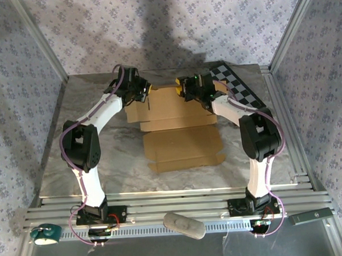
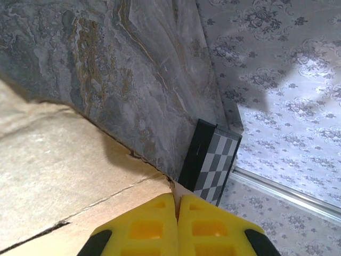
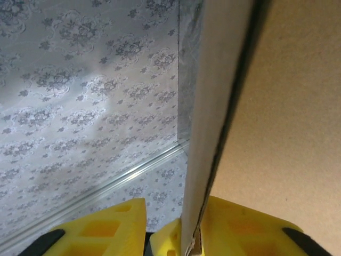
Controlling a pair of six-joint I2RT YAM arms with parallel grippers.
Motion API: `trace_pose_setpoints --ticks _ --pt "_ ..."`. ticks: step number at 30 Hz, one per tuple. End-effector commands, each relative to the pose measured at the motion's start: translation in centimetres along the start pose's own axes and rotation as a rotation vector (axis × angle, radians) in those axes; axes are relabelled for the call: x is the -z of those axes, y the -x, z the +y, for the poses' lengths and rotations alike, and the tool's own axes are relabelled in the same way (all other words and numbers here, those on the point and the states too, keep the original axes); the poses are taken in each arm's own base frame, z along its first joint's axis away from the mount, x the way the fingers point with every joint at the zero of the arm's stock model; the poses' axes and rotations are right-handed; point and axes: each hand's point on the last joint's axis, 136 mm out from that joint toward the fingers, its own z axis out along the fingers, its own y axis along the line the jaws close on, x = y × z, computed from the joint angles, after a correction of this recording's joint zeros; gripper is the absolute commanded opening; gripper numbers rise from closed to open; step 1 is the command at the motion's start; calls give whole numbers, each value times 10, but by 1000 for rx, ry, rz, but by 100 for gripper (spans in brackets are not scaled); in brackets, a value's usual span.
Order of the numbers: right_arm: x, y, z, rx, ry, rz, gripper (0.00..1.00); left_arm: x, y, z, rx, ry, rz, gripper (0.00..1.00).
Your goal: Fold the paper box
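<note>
Two grips: tan corrugated cardboard box sheet point(image 1: 180, 142) lies mid-frame on grey marble bench point(image 1: 127, 170), far end upper centre. Left fingers point(image 2: 144, 229) closed on a flap edge; right fingers point(image 3: 250, 229) straddle a flap, clamp unclear. Seat right grip fully, then fold both sides evenly along creases.

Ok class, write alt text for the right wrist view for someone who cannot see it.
A tan flap of the paper box runs edge-on between the right gripper's yellow fingers. Flowered wallpaper lies behind, on the left.
</note>
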Motion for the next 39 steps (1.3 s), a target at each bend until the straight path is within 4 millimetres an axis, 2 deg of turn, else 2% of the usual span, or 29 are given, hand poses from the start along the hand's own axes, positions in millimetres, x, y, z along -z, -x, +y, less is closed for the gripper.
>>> trace_pose_setpoints --ticks 1,2,5,6,7,8,10,12,13,16,18,20,24,29,33,39 --pt "-4 7 8 -14 -6 -13 1 31 -23 -56 -92 -145 65 0" --pt "-1 10 10 -11 -12 -24 0 36 -23 -61 -117 -153 61 3" --pt "25 16 32 21 -22 -80 0 71 -16 -81 -294 -141 26 44" --pt "32 18 41 29 -25 -80 0 84 -10 -80 -354 -111 -1 54" --pt "37 17 48 31 -40 -66 0 99 -3 -75 -429 -75 -29 58" --pt "42 18 50 23 -67 -51 0 114 3 -68 -516 -41 -59 59" --pt "46 20 51 7 -90 -34 0 134 15 -35 -630 62 -109 59" --pt "48 23 52 -10 -89 -31 0 141 16 3 -655 73 -70 56" --pt "48 24 54 -15 -79 -30 0 141 10 25 -668 59 -34 51" --pt "50 25 57 -22 -83 -26 0 127 -23 75 -714 -4 114 51" --pt "52 25 60 -25 -86 -21 0 114 -42 92 -765 -35 170 53" --pt "53 26 63 -27 -85 -20 0 98 -57 100 -876 -47 184 55" --pt "52 26 65 -35 -101 -10 0 64 -65 107 -1028 -115 170 59" --pt "50 31 65 -50 -121 -7 0 32 -57 120 -1055 -104 149 63" --pt "48 31 61 -76 -138 -4 0 21 -53 103 -1082 -155 78 64" --pt "57 31 73 -99 -147 -19 0 7 -46 98 -1132 -200 3 64"
